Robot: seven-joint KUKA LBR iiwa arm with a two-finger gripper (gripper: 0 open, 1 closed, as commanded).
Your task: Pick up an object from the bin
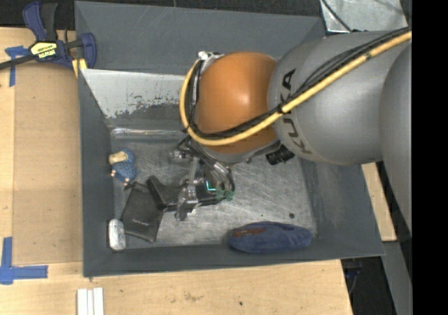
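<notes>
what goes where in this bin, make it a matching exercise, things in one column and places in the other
Things
1 blue cloth pouch
2 flat black case
3 small blue and tan figure
4 gripper

Places
A by the left wall, toward the back
B over the middle of the floor
C along the view's bottom wall, right of centre
D lower left, beside a silvery cylinder

Pairs: 1-C, 2-D, 3-A, 4-B

Overall light: a moderate, even light is falling from above onto the bin (94,166).
Brightest patch: the far wall (133,86) is catching the most light and is looking pale.
Glare: a soft sheen is spreading over the orange cover (234,100) and the grey arm (343,103).
Shadow: the arm is casting a dim patch on the bin floor (280,187) beneath it.
Surroundings: the ground behind the bin is lying in darkness.
</notes>
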